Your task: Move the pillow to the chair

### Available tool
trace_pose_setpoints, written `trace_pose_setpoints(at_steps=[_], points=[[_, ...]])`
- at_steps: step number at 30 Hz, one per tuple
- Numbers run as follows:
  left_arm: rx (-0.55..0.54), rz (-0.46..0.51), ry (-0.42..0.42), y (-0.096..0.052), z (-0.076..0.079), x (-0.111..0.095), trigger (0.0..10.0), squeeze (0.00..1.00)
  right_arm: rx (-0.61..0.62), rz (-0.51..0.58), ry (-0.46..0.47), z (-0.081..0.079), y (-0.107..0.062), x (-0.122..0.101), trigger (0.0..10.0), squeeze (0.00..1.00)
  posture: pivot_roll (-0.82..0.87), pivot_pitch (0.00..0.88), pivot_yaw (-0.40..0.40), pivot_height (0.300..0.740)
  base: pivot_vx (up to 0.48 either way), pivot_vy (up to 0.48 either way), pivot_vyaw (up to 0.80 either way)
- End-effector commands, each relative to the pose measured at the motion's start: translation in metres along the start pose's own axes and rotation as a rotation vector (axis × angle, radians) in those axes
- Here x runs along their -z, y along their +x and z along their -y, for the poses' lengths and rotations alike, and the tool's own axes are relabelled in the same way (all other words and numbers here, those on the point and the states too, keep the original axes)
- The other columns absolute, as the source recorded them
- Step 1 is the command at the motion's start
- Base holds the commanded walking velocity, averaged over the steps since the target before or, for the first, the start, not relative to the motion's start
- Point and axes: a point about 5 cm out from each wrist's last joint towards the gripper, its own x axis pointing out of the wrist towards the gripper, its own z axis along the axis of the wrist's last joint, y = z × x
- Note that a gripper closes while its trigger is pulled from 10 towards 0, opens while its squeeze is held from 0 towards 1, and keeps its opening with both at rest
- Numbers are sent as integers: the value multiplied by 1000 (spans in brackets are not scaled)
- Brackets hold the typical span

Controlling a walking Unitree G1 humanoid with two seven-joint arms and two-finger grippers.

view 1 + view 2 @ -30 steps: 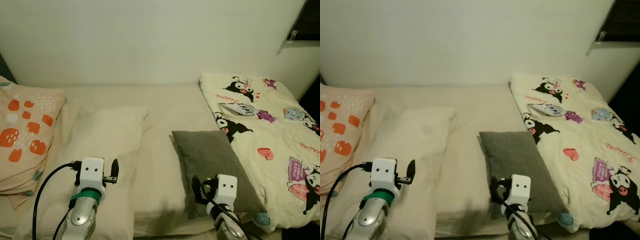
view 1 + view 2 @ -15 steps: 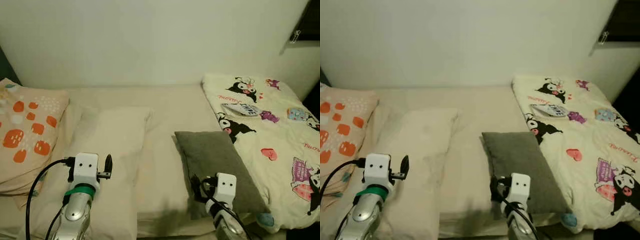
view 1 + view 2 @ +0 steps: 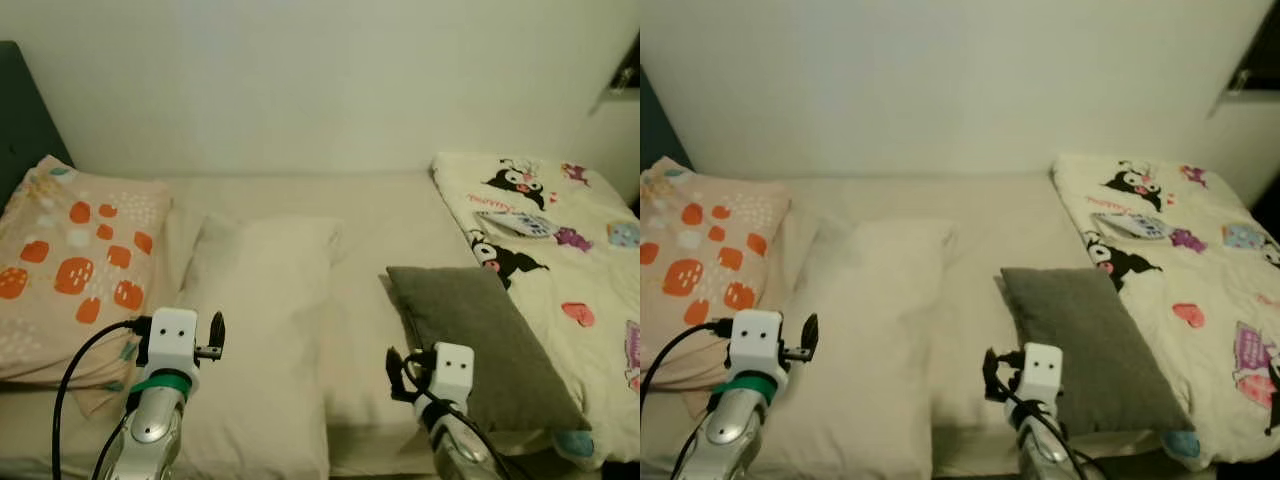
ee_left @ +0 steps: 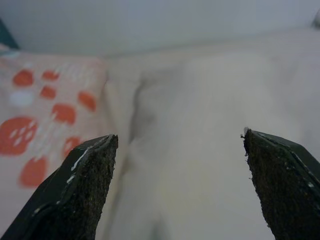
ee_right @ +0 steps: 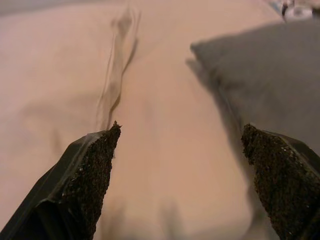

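Bed (image 3: pixel 365 215) with a cream sheet stands against a pale wall (image 3: pixel 300 80) and spans the scene in front of the robot. Four soft items lie on it. At the robot's far left rests an orange-patterned pillow (image 3: pixel 70 265), peach in colour with orange and white blotches. Just beside it, separated from it by a narrow strip of sheet, lies a long cream pillow (image 3: pixel 260 330) that runs toward the near edge of the bed. A grey pillow (image 3: pixel 480 340) lies further to the robot's right, near the front edge, separated from the cream pillow by a strip of bare sheet. The grey pillow's right side touches a cartoon-print blanket (image 3: pixel 560 260), cream with black, pink and purple figures, which covers the right end of the bed.

Left gripper (image 4: pixel 182 185) is raised above the near part of the cream pillow, its two black fingers (image 4: pixel 75 192) spread wide apart and holding nothing; the wrist view looks between them onto the cream pillow, with the orange-patterned pillow beside it. Right gripper (image 5: pixel 182 182) hovers near the front left corner of the grey pillow, fingers (image 5: pixel 87 182) likewise spread apart and empty; between them lies the bare sheet, with the grey pillow to one side and the edge of the cream pillow to the other. Neither gripper touches a pillow.
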Motion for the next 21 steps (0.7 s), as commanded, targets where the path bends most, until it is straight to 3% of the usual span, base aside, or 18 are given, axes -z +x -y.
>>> trace_pose_setpoints(at_steps=[1,12,21], points=[[-6,-24,18,-3,-5,5,10000,0,-4,-24,3,-5,-2,7,10000,0,100,51,49,740,0,480,0],[17,-6,16,-1,-4,2,10000,0,11,-30,-5,-4,-2,11,10000,0,97,49,63,740,0,466,0],[134,-43,-2,-4,13,5,10000,0,36,-30,-13,-4,-4,14,10000,0,84,40,89,740,0,-83,0]])
